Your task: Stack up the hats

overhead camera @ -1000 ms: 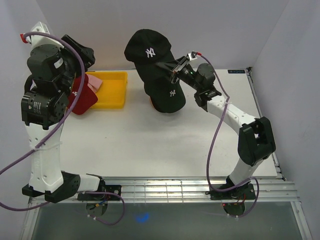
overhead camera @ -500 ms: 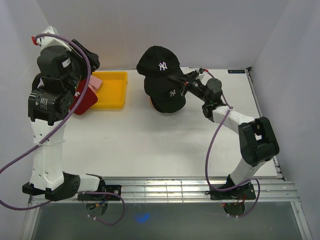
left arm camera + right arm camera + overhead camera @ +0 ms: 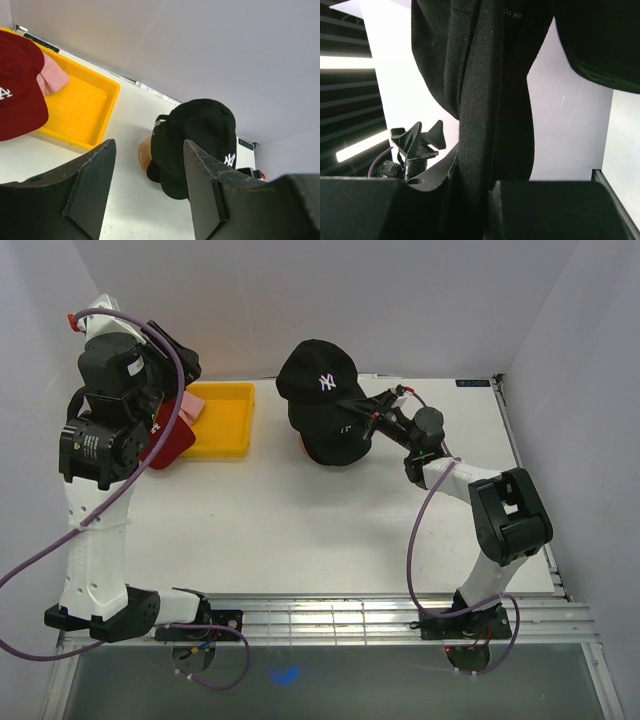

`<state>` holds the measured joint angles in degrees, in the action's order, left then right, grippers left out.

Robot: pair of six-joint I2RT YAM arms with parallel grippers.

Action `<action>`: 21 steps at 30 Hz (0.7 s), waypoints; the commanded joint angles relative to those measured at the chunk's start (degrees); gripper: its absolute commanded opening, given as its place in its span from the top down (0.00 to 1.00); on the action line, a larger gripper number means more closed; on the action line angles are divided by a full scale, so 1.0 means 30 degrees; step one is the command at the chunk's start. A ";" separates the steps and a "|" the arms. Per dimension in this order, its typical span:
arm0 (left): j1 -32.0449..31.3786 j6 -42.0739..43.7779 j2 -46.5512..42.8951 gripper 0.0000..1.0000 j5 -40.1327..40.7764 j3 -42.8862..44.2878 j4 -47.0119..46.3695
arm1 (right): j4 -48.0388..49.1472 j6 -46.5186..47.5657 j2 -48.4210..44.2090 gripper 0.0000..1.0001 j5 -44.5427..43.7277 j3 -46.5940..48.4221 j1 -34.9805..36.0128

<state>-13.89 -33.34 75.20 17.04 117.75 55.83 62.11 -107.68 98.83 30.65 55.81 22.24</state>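
My right gripper (image 3: 372, 416) is shut on the rim of a black hat (image 3: 320, 373) with a white logo. It holds this hat tilted, just over another black hat (image 3: 330, 438) that sits on a wooden stand (image 3: 144, 155). In the right wrist view the black fabric (image 3: 480, 100) is pinched between the fingers of the right gripper (image 3: 485, 200). A red hat (image 3: 17, 90) and a pink cloth (image 3: 52, 77) lie at the yellow tray (image 3: 75, 107). My left gripper (image 3: 150, 195) hangs open and empty, high above the table's left side.
The yellow tray (image 3: 225, 422) stands at the back left, with the red hat (image 3: 172, 438) over its left edge. White walls close in the back and both sides. The raised left arm (image 3: 110, 410) stands over the left side.
The right gripper has brought the black hat down and to the right, close onto the hat on the stand. The left arm shifted slightly down, jaws unchanged.
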 commanded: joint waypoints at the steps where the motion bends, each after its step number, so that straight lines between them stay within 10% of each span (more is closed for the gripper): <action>1: 0.0030 0.0391 -0.0486 0.33 -0.0054 -0.0110 -0.0095 | 0.1681 -0.0143 0.0309 0.92 0.0388 0.0616 -0.0118; 21: 0.0030 0.0129 -0.1919 0.30 -0.1049 -0.5144 -0.1850 | -0.5407 0.0269 -0.1035 0.92 -0.2188 0.5449 -0.0118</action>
<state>-13.89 -32.99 72.42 15.55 105.30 53.15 48.66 -107.13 99.46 27.59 69.58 22.09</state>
